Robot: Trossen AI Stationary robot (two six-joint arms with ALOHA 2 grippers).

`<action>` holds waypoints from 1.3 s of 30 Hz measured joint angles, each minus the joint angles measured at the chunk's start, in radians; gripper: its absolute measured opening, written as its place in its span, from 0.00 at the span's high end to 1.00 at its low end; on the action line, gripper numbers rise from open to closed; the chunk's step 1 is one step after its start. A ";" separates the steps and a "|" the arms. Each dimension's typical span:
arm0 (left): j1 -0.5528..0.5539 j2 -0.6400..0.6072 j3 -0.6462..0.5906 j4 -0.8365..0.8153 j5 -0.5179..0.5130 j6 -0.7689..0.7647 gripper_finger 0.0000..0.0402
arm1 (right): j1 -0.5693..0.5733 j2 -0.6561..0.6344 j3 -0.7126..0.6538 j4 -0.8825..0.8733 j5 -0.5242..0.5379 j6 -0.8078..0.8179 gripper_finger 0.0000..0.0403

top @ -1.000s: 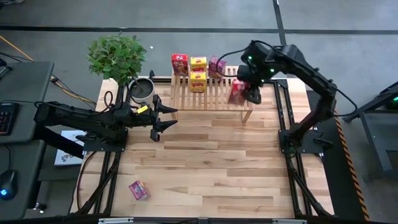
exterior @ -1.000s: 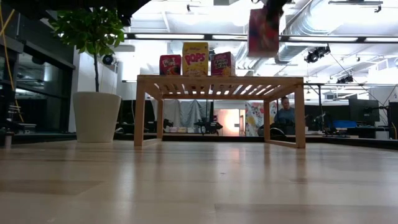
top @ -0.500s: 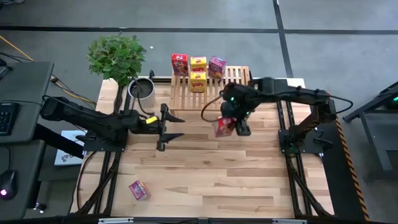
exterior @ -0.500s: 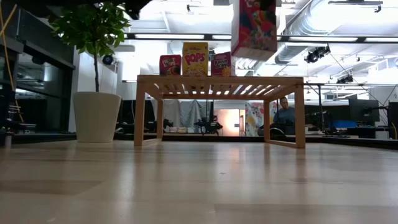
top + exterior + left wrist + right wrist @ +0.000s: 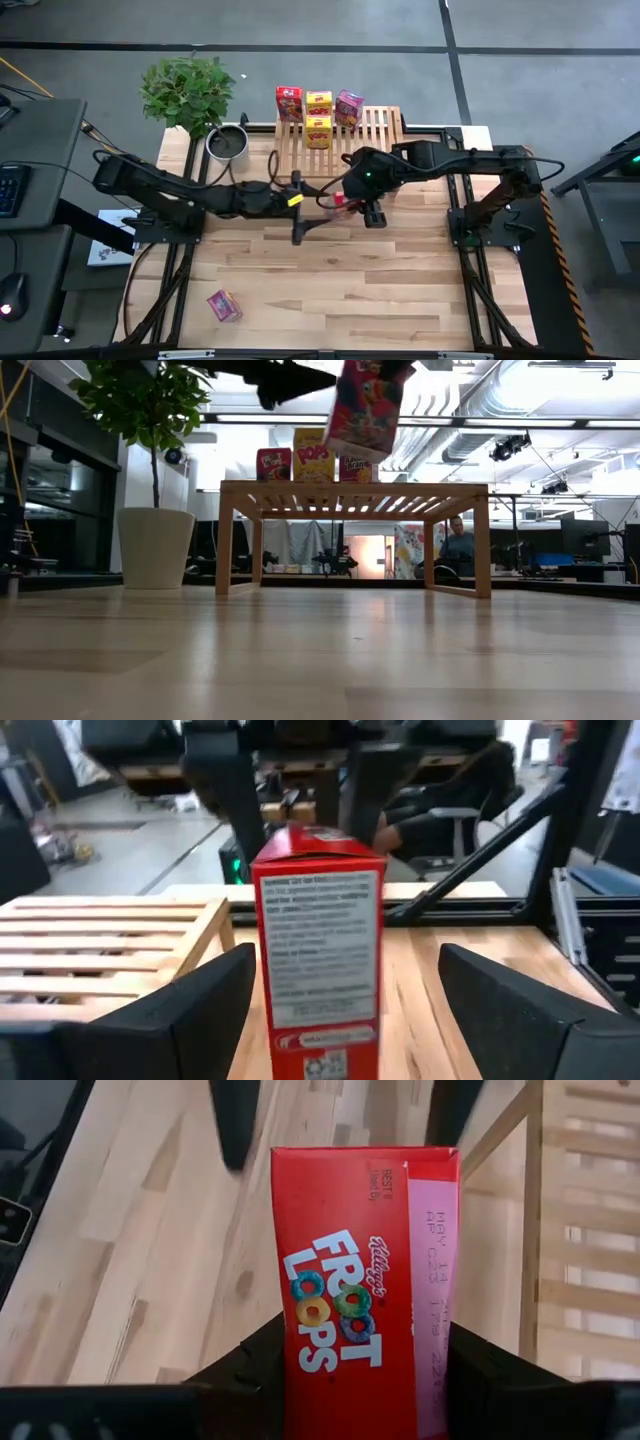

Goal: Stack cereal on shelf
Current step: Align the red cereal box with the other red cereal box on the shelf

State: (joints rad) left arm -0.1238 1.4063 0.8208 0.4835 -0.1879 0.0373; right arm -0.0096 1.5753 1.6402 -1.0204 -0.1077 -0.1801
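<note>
Wooden bench [image 5: 330, 280] under both my arms: my right gripper [image 5: 350, 1370] holds a red cereal box [image 5: 365, 1280] aloft, fingers clamped on its sides, just before the shelf [image 5: 370, 130]. My left gripper [image 5: 310, 205] faces it, fingers spread wide and apart from it. Four boxes [image 5: 318, 112] sit on the shelf; a pink box [image 5: 223, 305] lies on the bench.

A red cardboard cereal box [image 5: 360, 1295] bears multicoloured ring lettering; two small yellow boxes [image 5: 319, 102] sit on the pale slatted wooden shelf [image 5: 375, 125].
</note>
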 joint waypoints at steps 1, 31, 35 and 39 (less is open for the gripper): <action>0.000 0.010 0.013 -0.015 -0.012 -0.007 0.24 | 0.000 0.000 0.000 0.006 0.001 0.000 0.62; 0.001 -0.004 0.043 -0.131 -0.156 -0.007 0.70 | 0.003 -0.009 0.003 0.077 0.028 -0.063 0.57; 0.001 -0.059 0.042 -0.197 -0.156 -0.018 0.69 | -0.006 -0.025 0.006 0.078 0.025 -0.066 0.57; -0.001 -0.082 0.042 -0.204 -0.160 -0.028 0.64 | -0.012 -0.042 0.002 0.121 0.001 -0.063 0.57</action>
State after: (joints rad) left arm -0.1249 1.3248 0.8623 0.2798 -0.3482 0.0089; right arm -0.0212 1.5328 1.6421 -0.8992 -0.1065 -0.2426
